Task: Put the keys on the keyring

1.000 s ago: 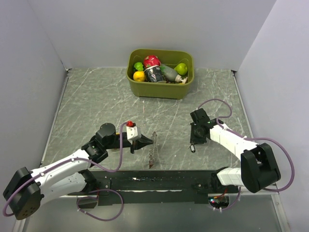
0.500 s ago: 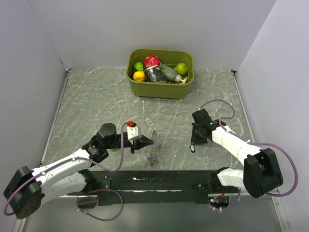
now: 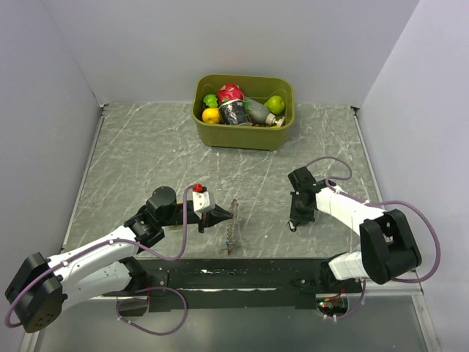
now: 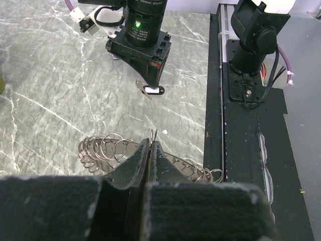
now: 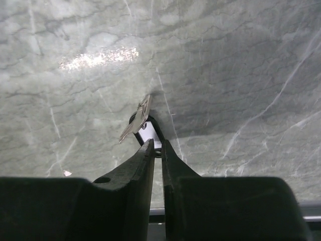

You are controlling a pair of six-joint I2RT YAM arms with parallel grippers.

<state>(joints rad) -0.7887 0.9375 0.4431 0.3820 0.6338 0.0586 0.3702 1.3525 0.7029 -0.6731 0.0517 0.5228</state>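
Note:
The keyring is a thin metal hoop strung with many small wire rings. My left gripper is shut on its wire and holds it on edge well above the table. A few small coloured keys hang at its lower end. One key with a black head, a white label and a silver blade lies on the marble. My right gripper points down at it, its jaws drawn narrow with the tips just over the near end of the head. In the top view that gripper is right of centre.
An olive bin of fruit and a cup stands at the back centre. A black rail with the arm bases runs along the near edge. Grey walls close in the left, back and right sides.
My right gripper's jaws have narrowed above the black key's head, and that wrist has shifted slightly. The keyring swung a little under my left gripper, which stayed shut and in place.

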